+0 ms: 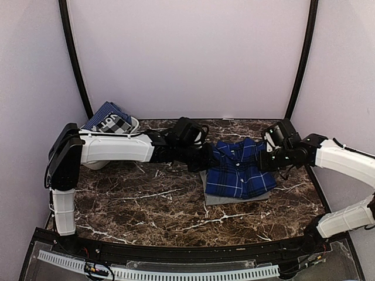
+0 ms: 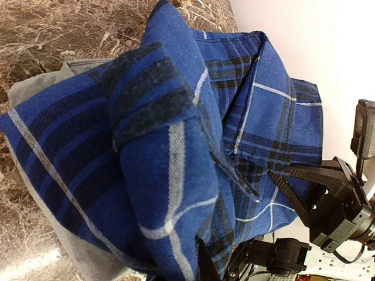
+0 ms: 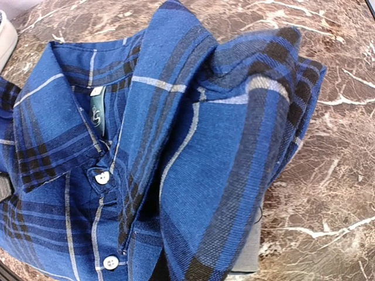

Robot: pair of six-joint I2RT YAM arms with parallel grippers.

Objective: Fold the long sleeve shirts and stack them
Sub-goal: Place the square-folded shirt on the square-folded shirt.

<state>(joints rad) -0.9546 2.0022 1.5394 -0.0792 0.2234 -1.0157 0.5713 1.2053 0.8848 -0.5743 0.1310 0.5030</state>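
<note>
The royal-blue and black plaid shirt (image 1: 237,170) lies folded on top of the plain grey shirt (image 1: 234,199) at mid-right of the marble table. My left gripper (image 1: 206,157) is at the shirt's far left corner. My right gripper (image 1: 265,158) is at its far right corner. In the left wrist view the plaid cloth (image 2: 176,117) bunches up over the jaws and one dark finger (image 2: 205,263) shows under it. In the right wrist view the plaid cloth (image 3: 193,146), with its collar and white buttons, rises over the hidden jaws. Both grippers are shut on it. The grey shirt's edge (image 3: 249,252) shows beneath.
A white basket (image 1: 133,124) at the back left holds a blue cloth and a black-and-white checked cloth (image 1: 111,122). The right arm (image 2: 334,199) shows close by in the left wrist view. White walls enclose the table on three sides.
</note>
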